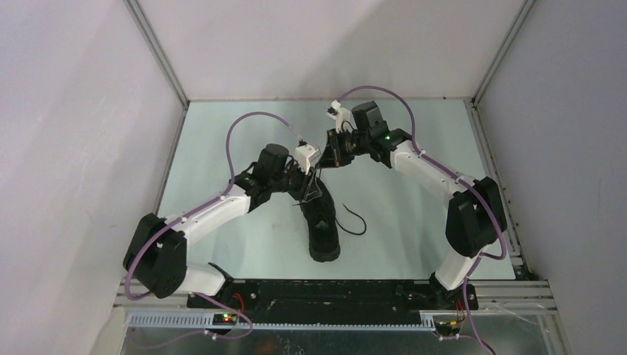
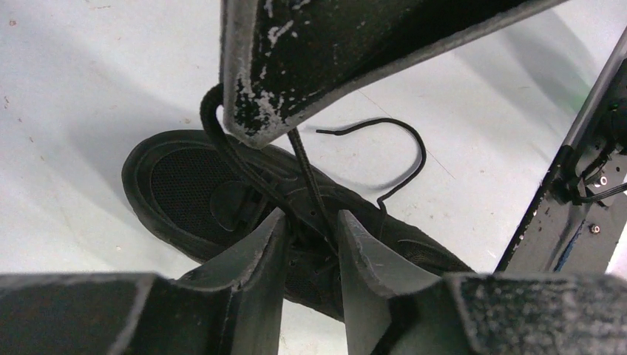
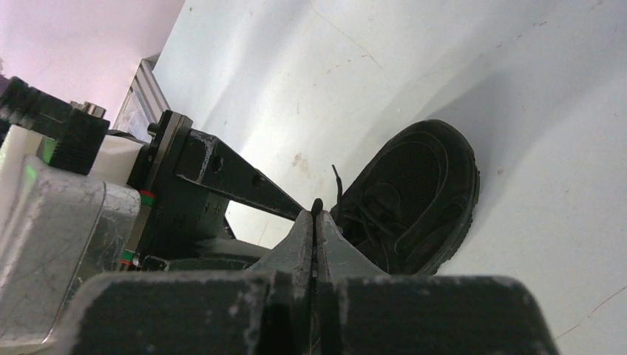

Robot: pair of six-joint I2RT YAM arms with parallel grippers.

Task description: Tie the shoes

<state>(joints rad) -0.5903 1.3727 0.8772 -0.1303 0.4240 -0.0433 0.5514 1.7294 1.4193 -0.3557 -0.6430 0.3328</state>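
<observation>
The black shoe (image 1: pixel 323 225) lies mid-table with its toe away from the arms' bases. My right gripper (image 3: pixel 316 211) is shut on a black lace whose tip pokes out above its fingertips. It holds this lace (image 2: pixel 214 126) up above the shoe (image 2: pixel 185 185). My left gripper (image 2: pixel 310 222) hovers over the shoe's eyelets with its jaws apart. Lace strands run down through the gap, and neither finger presses them. In the top view the two grippers meet over the shoe's toe end, left (image 1: pixel 309 181) and right (image 1: pixel 327 159).
The other lace end (image 2: pixel 407 148) curls loose on the pale table (image 1: pixel 222 244) to the right of the shoe (image 3: pixel 414 192). Grey walls close in the table on three sides. Purple cables arc over both arms.
</observation>
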